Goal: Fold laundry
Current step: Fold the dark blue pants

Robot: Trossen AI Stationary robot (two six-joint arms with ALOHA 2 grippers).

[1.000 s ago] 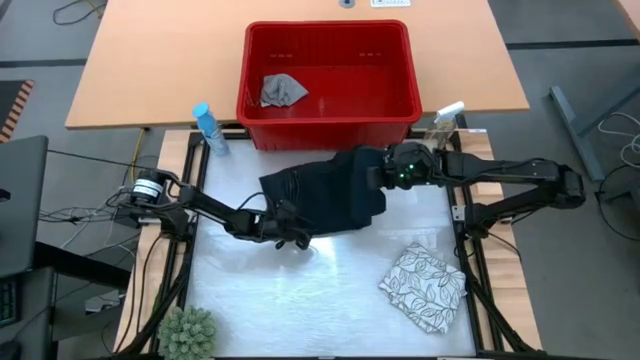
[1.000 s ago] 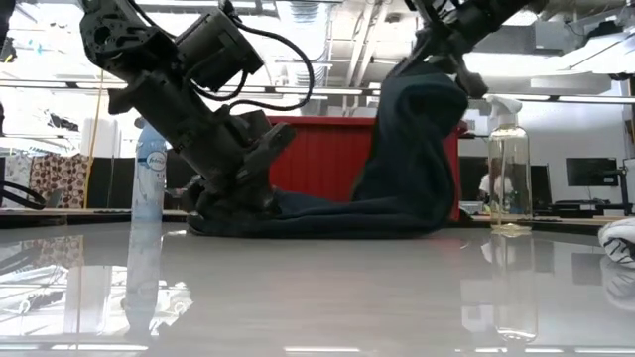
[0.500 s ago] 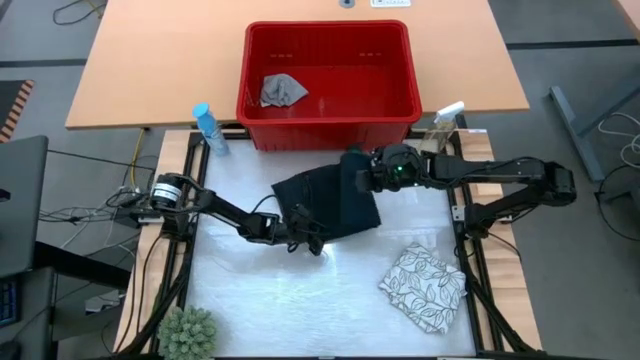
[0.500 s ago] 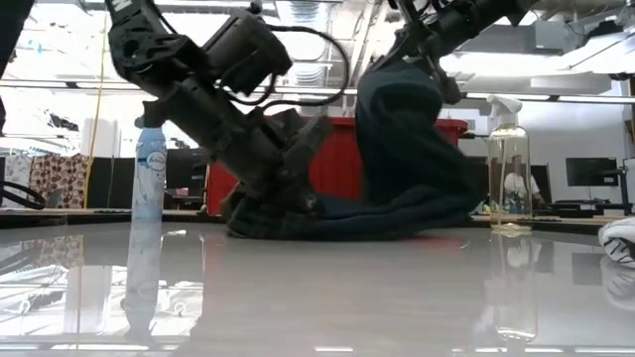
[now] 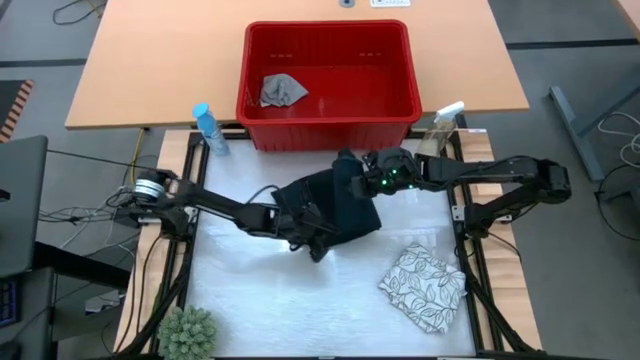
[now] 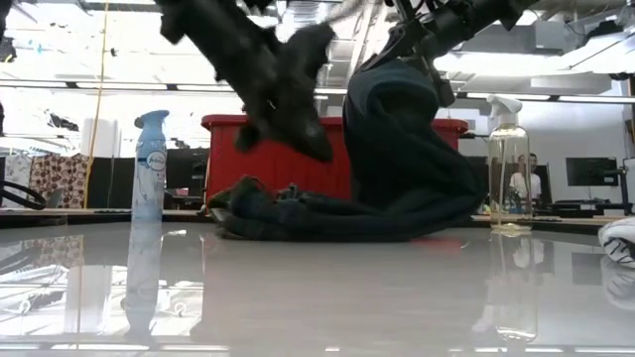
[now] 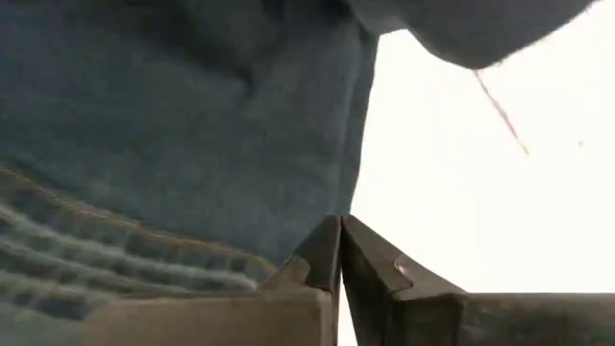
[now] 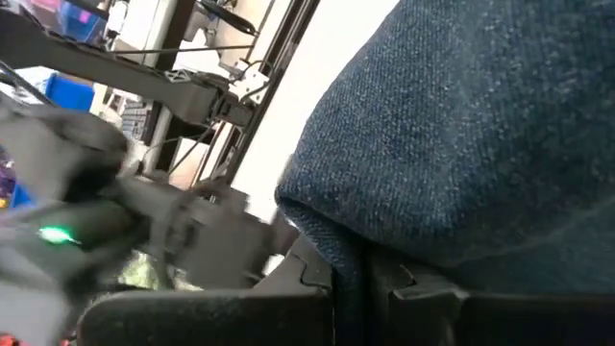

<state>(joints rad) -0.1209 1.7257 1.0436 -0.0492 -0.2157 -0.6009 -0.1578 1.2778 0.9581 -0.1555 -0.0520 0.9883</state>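
Observation:
The dark blue jeans (image 5: pixel 340 205) lie in a heap at the table's far middle, just in front of the red basket (image 5: pixel 330 120). My right gripper (image 5: pixel 352 180) is shut on a raised part of them, and the denim hangs from it in a tall hump (image 6: pixel 402 139) down to the table. My left gripper (image 5: pixel 316 243) is shut and hangs in the air over the heap's near left part (image 6: pixel 258 203), with nothing between its fingers (image 7: pixel 327 252). A white leaf-print cloth (image 5: pixel 424 287) lies folded at the near right. A small grey cloth (image 5: pixel 283 90) lies in the basket. My right gripper pinches a rolled fold of the denim (image 8: pixel 327 226) between its two fingers, coming in from the table's right and slanting down. The held part is lifted high, and the jeans hang below it with their lower part (image 6: pixel 327 218) on the table.
A blue spray can (image 5: pixel 207 127) stands at the far left corner and a clear spray bottle (image 5: pixel 444 124) at the far right. A small green plant (image 5: pixel 190 332) sits at the near left corner. The near half of the white table (image 5: pixel 300 300) is bare between the plant and the leaf-print cloth.
My left gripper, shut throughout, has risen off the jeans' near left part and gone a little toward the right edge, tipping and rolling. My right gripper has carried the raised denim toward the left edge, so the hump stands farther over the heap.

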